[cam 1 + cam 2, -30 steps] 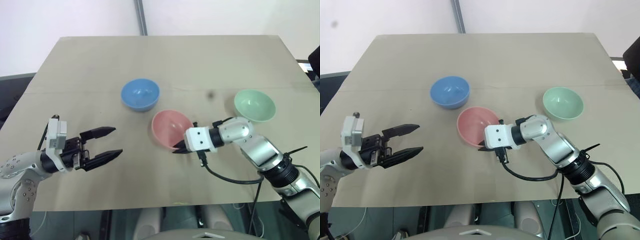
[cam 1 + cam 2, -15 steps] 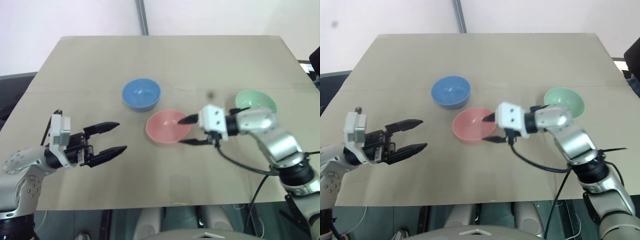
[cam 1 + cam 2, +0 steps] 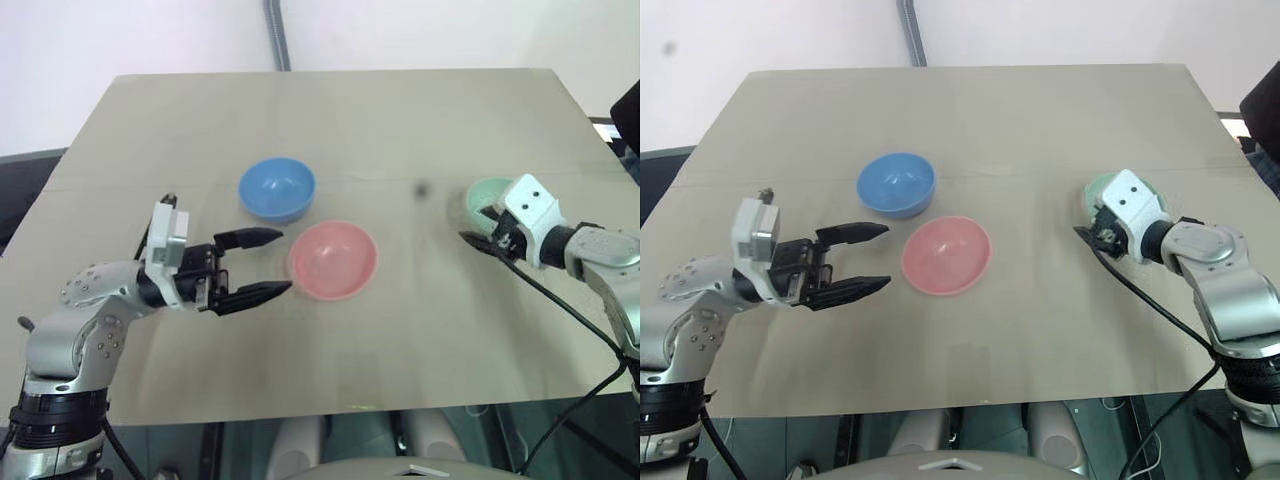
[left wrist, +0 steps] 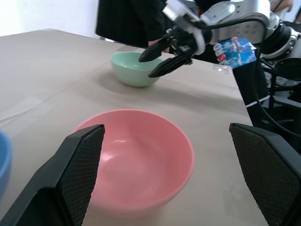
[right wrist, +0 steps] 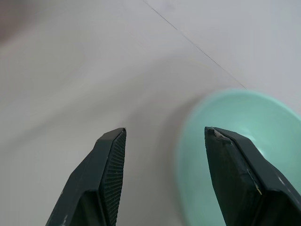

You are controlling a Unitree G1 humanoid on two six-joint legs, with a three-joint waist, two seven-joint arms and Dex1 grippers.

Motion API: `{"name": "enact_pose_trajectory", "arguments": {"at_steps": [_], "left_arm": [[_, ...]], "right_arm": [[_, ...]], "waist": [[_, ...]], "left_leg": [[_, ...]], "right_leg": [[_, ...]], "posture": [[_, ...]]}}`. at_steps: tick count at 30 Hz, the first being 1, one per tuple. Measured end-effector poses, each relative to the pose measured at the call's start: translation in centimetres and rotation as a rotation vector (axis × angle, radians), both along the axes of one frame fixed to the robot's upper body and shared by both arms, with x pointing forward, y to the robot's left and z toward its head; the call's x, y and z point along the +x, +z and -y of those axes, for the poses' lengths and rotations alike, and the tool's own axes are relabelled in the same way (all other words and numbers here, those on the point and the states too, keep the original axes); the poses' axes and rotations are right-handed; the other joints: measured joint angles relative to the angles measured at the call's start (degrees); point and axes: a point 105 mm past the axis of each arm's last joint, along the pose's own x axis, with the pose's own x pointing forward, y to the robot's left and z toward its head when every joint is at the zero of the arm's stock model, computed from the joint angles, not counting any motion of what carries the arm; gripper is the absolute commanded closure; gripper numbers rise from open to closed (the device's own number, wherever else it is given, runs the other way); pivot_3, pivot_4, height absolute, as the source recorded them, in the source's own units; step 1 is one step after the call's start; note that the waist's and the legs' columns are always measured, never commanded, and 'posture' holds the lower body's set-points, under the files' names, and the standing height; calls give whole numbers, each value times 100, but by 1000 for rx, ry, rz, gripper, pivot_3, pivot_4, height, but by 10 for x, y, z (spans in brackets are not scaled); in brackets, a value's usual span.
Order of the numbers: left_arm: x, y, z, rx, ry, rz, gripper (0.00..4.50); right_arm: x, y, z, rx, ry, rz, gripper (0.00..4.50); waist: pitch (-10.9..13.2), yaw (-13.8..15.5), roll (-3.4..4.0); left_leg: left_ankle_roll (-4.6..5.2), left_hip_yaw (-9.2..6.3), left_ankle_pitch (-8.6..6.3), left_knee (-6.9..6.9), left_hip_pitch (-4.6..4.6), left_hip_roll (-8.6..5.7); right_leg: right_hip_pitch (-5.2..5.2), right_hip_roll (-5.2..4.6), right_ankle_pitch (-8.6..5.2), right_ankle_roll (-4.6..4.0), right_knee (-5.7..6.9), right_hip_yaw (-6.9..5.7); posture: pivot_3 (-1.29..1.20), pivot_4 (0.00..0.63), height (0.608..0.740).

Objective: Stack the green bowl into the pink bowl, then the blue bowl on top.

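The right gripper (image 3: 480, 225) has let go of the small round pale-pink plastic bowl (image 3: 333, 260) mid-tabletop and swung, fingers apart, to the mint-green plastic bowl (image 3: 484, 196) near the right edge, ready to grab it, while the left gripper (image 3: 262, 264) waits wide open.

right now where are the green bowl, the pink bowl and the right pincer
green bowl (image 4: 134, 70), left wrist view, on its outer wall
pink bowl (image 3: 333, 260), left eye view, on the inside of its hollow
right pincer (image 4: 153, 63), left wrist view, midway between its open fingertips
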Motion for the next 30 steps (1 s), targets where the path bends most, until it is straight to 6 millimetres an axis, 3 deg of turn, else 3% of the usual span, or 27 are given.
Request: {"name": "enact_pose_trajectory", "arguments": {"at_steps": [4, 5, 9, 12, 16, 20, 22, 26, 30], "left_arm": [[0, 1, 0, 0, -1, 3, 0], [0, 1, 0, 0, 0, 3, 0], [1, 1, 0, -1, 0, 1, 0], [0, 1, 1, -6, -2, -2, 0], [1, 2, 0, -12, 17, -9, 0], [0, 2, -4, -22, 31, -14, 0], [-2, 2, -7, -20, 34, -12, 0], [-3, -4, -20, -7, 49, -43, 0], [-1, -3, -31, -7, 88, -42, 0]], "right_arm": [[5, -9, 11, -8, -62, -24, 1586], [6, -12, 13, -9, -68, -32, 1818], [9, -26, 16, -11, -80, -74, 3108], [12, -27, 17, -14, -73, -76, 4475], [13, -22, 3, -38, 22, -23, 4475], [-1, 1, -35, 1, 265, 70, 4475], [-23, 26, -78, 99, 518, 139, 4475], [-49, 41, -115, 133, 772, 141, 4475], [-66, 39, -147, 146, 957, 105, 4475]], "waist": [[0, 34, 0], [0, 40, 0], [0, 42, 0], [0, 39, 0], [0, 38, 0], [2, 28, 3], [2, 17, 3], [1, 47, 2], [2, 45, 2]], "left_leg": [[0, 1, 0, 2, -2, -1], [0, 0, 0, 2, -2, -1], [0, -1, 0, 2, -3, 0], [0, 0, 0, 2, -3, 1], [0, -2, 0, 2, -3, 3], [0, 0, 0, 1, -4, 10], [0, -1, 0, 1, -3, 13], [-1, -9, 0, 4, -2, 11], [-5, -15, 3, 4, -3, 11]], "right_leg": [[1, -3, 0, 0, -3, 0], [1, -4, 0, 0, -3, -1], [1, -4, 0, 0, -3, -2], [1, -4, 0, 0, -3, -1], [1, -2, 0, 0, -3, -3], [0, -2, 0, 0, -5, -2], [0, 0, 0, 0, -3, -3], [5, -5, 0, 0, -6, -10], [3, -4, 0, 0, -4, -17]], "posture": [[0, 150, 740], [0, 150, 740], [0, 150, 740], [0, 150, 740], [0, 150, 740], [0, 150, 740], [0, 150, 740], [0, 150, 740], [0, 150, 740]]}}
